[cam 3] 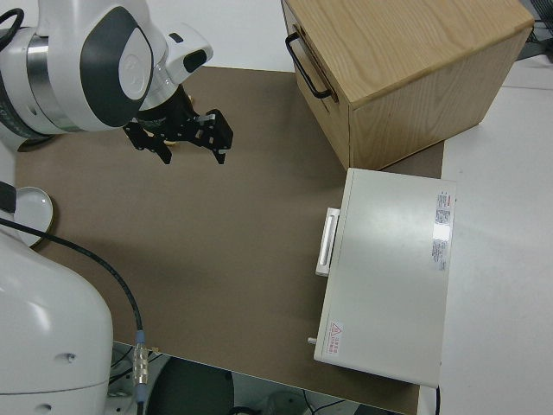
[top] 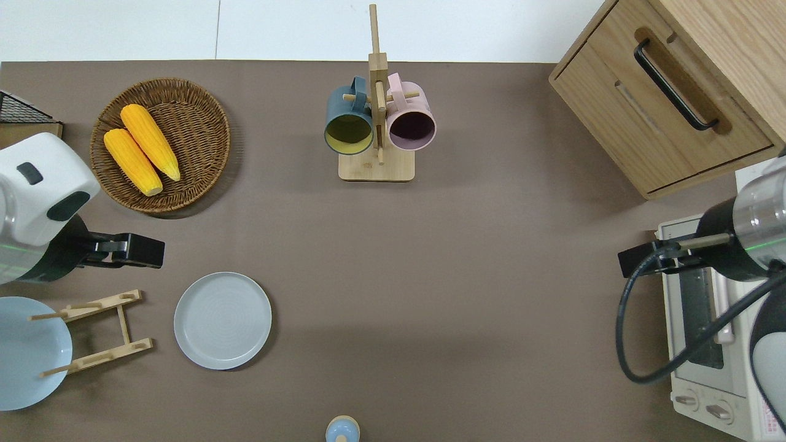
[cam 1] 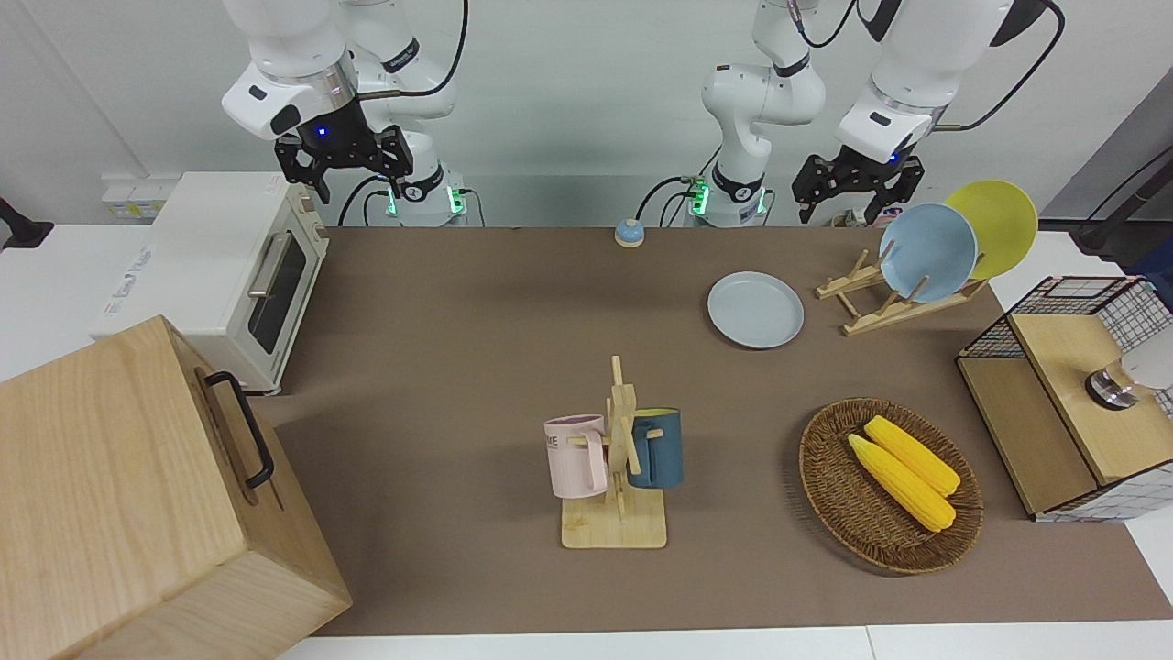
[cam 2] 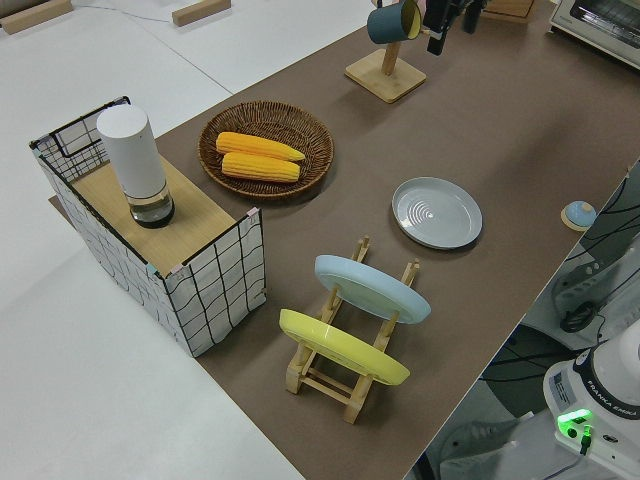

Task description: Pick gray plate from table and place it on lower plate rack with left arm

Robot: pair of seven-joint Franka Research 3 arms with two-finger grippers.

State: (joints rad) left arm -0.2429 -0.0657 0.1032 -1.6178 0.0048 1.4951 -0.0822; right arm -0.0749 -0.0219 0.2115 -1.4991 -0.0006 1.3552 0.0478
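The gray plate [cam 1: 755, 309] lies flat on the brown table [cam 1: 476, 348], beside the low end of the wooden plate rack [cam 1: 880, 307]. It also shows in the overhead view [top: 222, 320] and the left side view [cam 2: 436, 212]. The rack [top: 118, 302] holds a light-blue plate [cam 1: 927, 252] and a yellow plate [cam 1: 994, 225] in its upper slots; its low pegs are bare. My left gripper [cam 1: 857, 206] [top: 150, 252] is open and empty, up in the air over the table between the rack and the wicker basket. My right gripper [cam 1: 344, 179] is open and parked.
A mug stand [cam 1: 616, 458] with a pink and a blue mug stands mid-table. A wicker basket [cam 1: 829, 458] holds two corn cobs. A wire-sided shelf [cam 1: 1063, 394] is at the left arm's end. A toaster oven [cam 1: 238, 275], a wooden cabinet [cam 1: 137, 495] and a small bell [cam 1: 629, 232] also stand here.
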